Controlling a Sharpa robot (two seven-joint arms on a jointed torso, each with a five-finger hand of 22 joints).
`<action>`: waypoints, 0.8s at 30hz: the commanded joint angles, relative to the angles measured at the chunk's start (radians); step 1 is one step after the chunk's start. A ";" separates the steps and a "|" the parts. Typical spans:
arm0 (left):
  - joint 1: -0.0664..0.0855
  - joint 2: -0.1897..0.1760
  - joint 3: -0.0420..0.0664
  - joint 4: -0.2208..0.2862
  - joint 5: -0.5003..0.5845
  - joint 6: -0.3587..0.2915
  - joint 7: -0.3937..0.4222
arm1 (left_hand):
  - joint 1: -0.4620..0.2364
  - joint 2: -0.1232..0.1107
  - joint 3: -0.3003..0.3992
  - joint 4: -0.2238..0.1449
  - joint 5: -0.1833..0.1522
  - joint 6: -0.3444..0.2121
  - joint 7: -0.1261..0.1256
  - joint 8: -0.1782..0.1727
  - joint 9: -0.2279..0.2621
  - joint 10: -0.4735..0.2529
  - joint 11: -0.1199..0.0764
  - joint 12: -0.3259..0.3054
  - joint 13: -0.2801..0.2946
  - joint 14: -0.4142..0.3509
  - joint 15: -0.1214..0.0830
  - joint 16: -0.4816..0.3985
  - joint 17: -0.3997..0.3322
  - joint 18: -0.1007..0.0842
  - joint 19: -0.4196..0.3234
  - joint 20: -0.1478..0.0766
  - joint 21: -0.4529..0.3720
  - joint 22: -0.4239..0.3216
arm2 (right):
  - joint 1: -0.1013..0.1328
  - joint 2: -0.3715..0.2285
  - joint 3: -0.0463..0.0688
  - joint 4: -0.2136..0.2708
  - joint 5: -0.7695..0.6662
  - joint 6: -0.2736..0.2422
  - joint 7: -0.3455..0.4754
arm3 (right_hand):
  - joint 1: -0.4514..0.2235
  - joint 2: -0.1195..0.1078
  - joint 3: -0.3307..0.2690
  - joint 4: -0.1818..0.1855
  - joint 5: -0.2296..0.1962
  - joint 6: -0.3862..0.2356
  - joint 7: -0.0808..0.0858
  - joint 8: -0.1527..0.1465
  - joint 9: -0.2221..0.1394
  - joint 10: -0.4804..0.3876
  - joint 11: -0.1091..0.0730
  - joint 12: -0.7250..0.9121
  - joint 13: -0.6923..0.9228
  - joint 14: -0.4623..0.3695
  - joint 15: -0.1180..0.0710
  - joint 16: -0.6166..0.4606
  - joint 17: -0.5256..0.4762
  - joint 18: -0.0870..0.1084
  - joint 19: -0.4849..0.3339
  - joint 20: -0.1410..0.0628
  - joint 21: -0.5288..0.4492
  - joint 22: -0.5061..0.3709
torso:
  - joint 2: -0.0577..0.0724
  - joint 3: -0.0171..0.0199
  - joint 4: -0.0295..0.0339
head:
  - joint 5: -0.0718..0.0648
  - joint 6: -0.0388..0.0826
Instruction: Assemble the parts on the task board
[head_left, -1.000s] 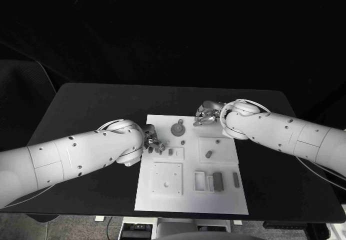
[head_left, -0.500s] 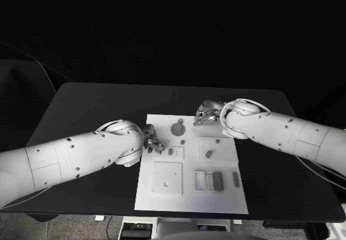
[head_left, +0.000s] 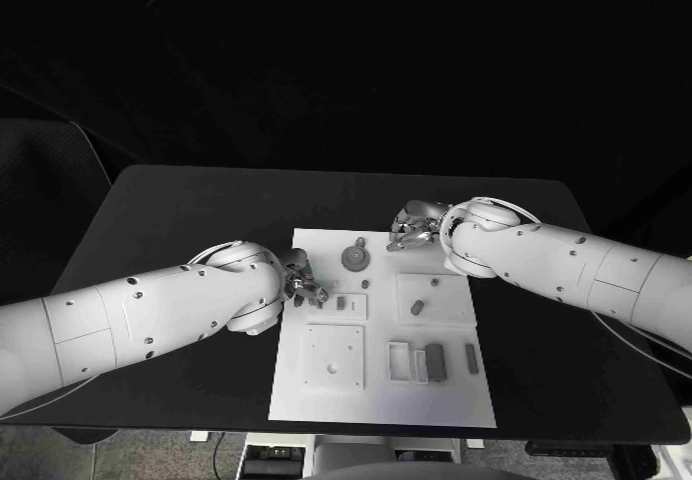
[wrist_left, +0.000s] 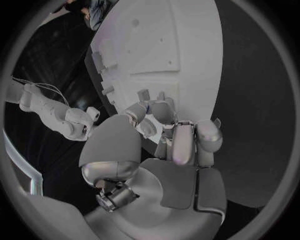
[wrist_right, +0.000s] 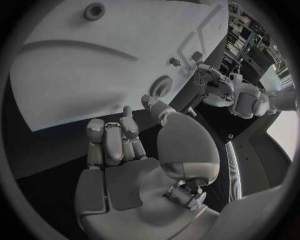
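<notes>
The small grey rigid parts on the white rectangular task board look light and slippery: pinch their long sides; left hand and right hand fingers curl, contents indiscernible.

Dim, near-colourless scene. The white board and arms stand out bright against the black desk, with little detail beyond. Wrist views bend straight edges strongly; soft glints sit on the fingers.
</notes>
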 joint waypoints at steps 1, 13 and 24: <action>0.000 -0.002 0.000 0.000 -0.013 -0.018 0.000 | 0.013 0.011 0.052 -0.049 0.006 0.275 -0.082 0.005 0.003 0.063 -0.006 0.005 0.001 0.065 -0.025 0.005 0.001 0.103 0.004 0.000 0.066 0.001 | 0.000 0.000 0.000 0.001 -0.004 0.009 0.007 | -0.013 0.001 0.006 0.000 0.003 0.001 0.009 0.000 -0.001 0.006 -0.002 0.006 -0.001 -0.001 -0.006 0.003 0.001 0.019 -0.002 -0.002 0.016 -0.001 | 0.000 0.0001 -0.0002 | 0.001 0.000; 0.000 0.002 0.000 -0.002 -0.035 -0.025 0.002 | 0.014 0.011 0.053 -0.049 0.007 0.276 -0.083 0.006 0.004 0.064 -0.006 0.006 0.002 0.066 -0.025 0.006 0.002 0.103 0.005 0.000 0.068 0.002 | 0.000 0.001 0.000 0.001 -0.003 0.009 0.007 | -0.013 0.001 0.006 0.000 0.003 0.001 0.009 0.000 -0.001 0.006 -0.002 0.006 -0.002 -0.002 -0.006 0.003 0.000 0.019 -0.002 -0.002 0.016 -0.001 | 0.000 -0.0001 0.0003 | -0.001 -0.002; 0.000 0.013 -0.001 -0.013 -0.039 -0.018 0.003 | 0.014 0.010 0.052 -0.049 0.007 0.277 -0.083 0.007 0.004 0.064 -0.007 0.007 0.003 0.067 -0.025 0.007 0.003 0.104 0.006 0.000 0.069 0.002 | 0.000 0.001 0.000 0.001 -0.003 0.009 0.008 | -0.013 0.001 0.006 0.000 0.003 0.001 0.009 0.000 -0.002 0.006 -0.002 0.006 -0.002 -0.002 -0.006 0.003 0.000 0.019 -0.002 -0.002 0.016 -0.001 | 0.000 0.0000 0.0000 | 0.000 -0.004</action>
